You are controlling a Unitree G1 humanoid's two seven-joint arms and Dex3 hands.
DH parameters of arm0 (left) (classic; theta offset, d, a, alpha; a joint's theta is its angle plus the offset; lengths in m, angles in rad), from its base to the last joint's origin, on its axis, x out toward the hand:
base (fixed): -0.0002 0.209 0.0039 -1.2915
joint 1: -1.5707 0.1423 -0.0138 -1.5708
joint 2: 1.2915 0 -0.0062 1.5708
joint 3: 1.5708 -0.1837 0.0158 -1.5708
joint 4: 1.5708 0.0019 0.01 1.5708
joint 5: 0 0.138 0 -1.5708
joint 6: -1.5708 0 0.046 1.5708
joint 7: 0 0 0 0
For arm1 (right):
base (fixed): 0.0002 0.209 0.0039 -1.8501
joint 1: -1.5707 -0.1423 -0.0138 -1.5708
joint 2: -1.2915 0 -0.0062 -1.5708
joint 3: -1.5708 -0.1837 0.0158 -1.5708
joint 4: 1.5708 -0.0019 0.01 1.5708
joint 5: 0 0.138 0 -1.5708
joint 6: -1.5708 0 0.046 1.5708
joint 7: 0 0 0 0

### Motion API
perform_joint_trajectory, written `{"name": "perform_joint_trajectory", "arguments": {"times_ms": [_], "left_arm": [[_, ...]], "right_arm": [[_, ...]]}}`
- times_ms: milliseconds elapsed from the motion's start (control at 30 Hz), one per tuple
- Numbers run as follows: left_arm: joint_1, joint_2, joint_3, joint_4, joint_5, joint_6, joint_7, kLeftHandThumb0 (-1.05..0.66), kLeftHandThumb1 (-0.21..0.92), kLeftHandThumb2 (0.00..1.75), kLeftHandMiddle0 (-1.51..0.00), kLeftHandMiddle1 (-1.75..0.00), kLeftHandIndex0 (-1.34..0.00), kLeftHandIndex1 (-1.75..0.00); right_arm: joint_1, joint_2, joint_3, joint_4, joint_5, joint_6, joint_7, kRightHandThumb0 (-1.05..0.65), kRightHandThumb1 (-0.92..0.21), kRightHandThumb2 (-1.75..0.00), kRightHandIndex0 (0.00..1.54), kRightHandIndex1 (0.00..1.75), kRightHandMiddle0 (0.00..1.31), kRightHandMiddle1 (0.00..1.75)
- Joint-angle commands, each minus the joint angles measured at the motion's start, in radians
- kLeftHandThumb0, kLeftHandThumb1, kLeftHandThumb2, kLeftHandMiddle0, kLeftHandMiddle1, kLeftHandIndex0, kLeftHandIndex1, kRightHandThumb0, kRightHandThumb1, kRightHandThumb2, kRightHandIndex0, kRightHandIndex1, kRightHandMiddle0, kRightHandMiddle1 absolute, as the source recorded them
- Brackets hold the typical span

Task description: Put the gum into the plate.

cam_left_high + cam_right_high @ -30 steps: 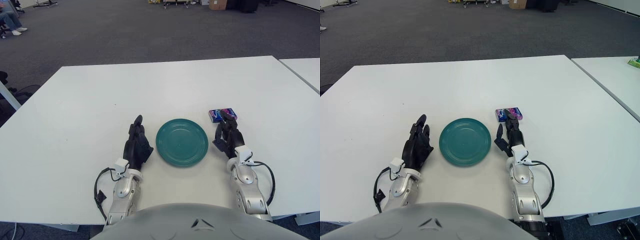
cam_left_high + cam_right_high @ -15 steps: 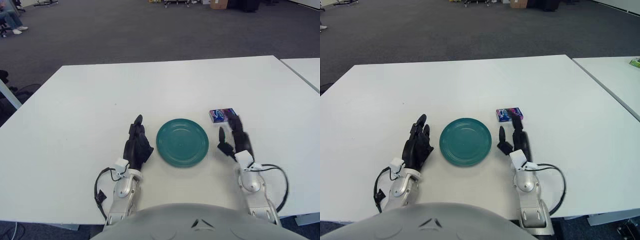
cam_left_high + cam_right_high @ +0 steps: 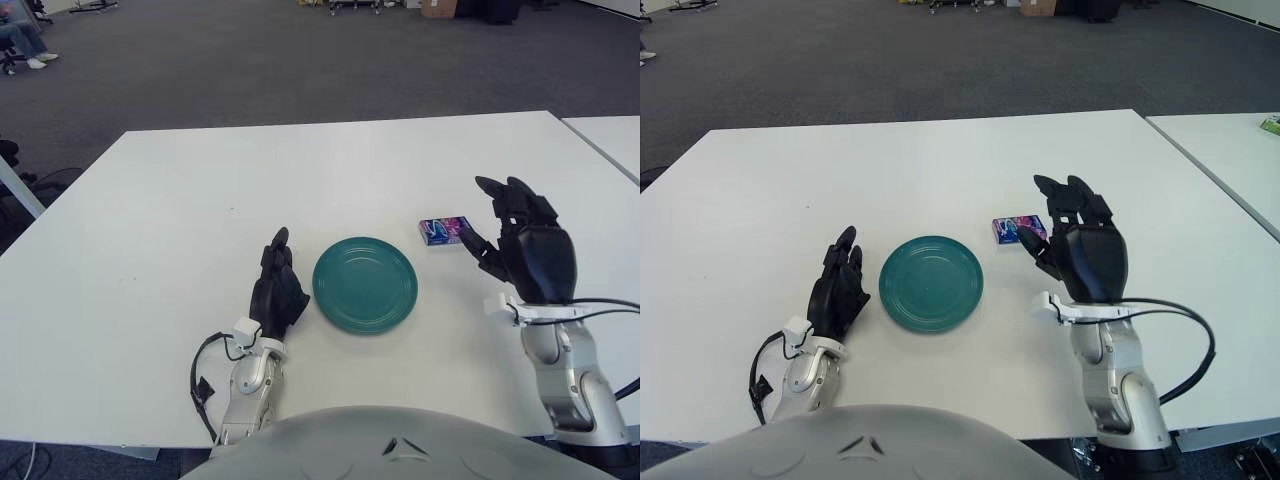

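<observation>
Lifted since a second ago: right hand, fingers spread wide, empty, just right of gum; plate left of gum, bare; left hand left of plate, fingers relaxed.

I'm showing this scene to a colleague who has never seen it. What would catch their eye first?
Likely the raised right hand, fingers spread, just right of the small gum pack and holding nothing. Next, the empty green plate at the middle of the white table, left of the gum. The left hand shows beside the plate's left edge.
</observation>
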Motion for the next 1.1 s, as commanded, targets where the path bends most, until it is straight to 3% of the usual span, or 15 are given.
{"name": "perform_joint_trajectory", "arguments": {"times_ms": [0,133,267,367,567,733,1067], "left_arm": [[-0.015,-0.041,0.004,0.045,-0.007,-0.002,-0.009,-0.96,0.92,0.99,-0.08,0.00,0.00,-0.46],[-0.020,-0.043,0.002,0.052,-0.001,-0.017,-0.010,-0.96,0.92,0.99,-0.08,0.00,0.00,-0.47],[-0.016,-0.048,-0.006,0.031,0.004,0.003,0.004,-0.95,0.92,0.99,-0.08,0.00,0.00,-0.46],[-0.015,-0.048,-0.009,0.024,0.007,0.006,0.007,-0.94,0.92,0.99,-0.08,0.00,0.00,-0.45],[-0.014,-0.041,-0.009,0.008,-0.002,0.022,0.004,-0.94,0.92,0.99,-0.07,0.00,0.00,-0.44],[-0.007,-0.048,-0.006,-0.018,0.001,0.074,0.034,-0.93,0.92,0.98,-0.08,-0.01,0.00,-0.45],[0.003,-0.051,-0.015,-0.047,-0.008,0.124,0.052,-0.91,0.92,0.97,-0.11,-0.02,0.00,-0.50]], "right_arm": [[-0.047,-0.034,0.023,-0.041,-0.080,0.022,0.106,-0.85,-0.92,-0.54,0.37,0.03,0.00,0.77],[-0.075,-0.067,0.040,-0.029,-0.110,0.031,0.194,-0.88,-0.92,-0.59,0.33,0.01,0.00,0.70],[-0.223,-0.099,0.101,0.215,-0.117,0.027,0.214,-0.90,-0.92,-0.64,0.29,0.01,0.00,0.60],[-0.277,-0.102,0.130,0.302,-0.115,0.031,0.215,-0.91,-0.92,-0.67,0.26,0.00,0.00,0.53],[-0.326,-0.100,0.176,0.376,-0.089,0.056,0.264,-0.93,-0.92,-0.66,0.23,0.00,0.00,0.45],[-0.379,-0.085,0.215,0.566,-0.030,0.043,0.201,-0.93,-0.92,-0.69,0.25,0.01,0.00,0.45],[-0.468,-0.093,0.276,0.753,0.064,0.021,0.183,-0.90,-0.92,-0.86,0.27,0.01,0.00,0.39]]}}
